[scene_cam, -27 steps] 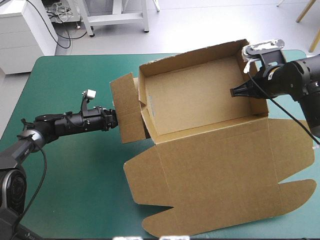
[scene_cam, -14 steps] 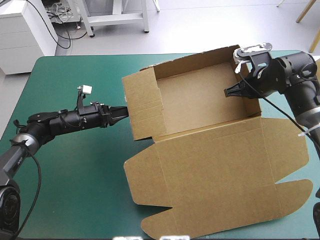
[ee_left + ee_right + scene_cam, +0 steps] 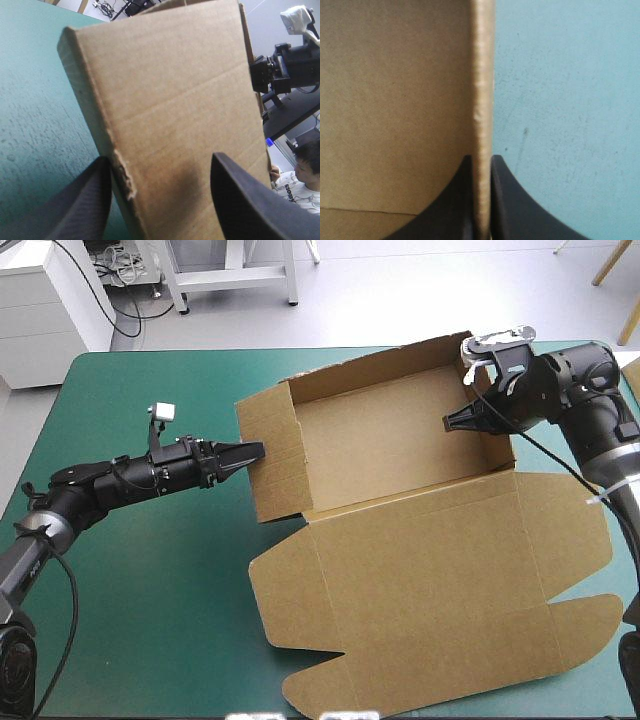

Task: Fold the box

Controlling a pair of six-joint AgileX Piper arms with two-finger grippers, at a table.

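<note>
Box: brown board, an open tray w/ walls raised, on the teal-green cover, centre-right of the table & toward its far edge; lid lies flat on the cover, joined along the tray's near side, reaching almost to the table's near edge, w/ rounded tabs at its near corners & side flaps spread out; board is plain brown, w/ crease lines across the left wall; in the left wrist view that wall's outer face stands upright, its near corner edge a bit ragged; left gripper comes in level from the left, tips at the wall's outer face; its black fingers stand wide apart, wall face ahead of & between them, nothing gripped; right gripper reaches in over the tray from the right; its fingers are all but closed, pinching the right wall edge-on, one finger inside the tray, the other outside over the cover.
</note>
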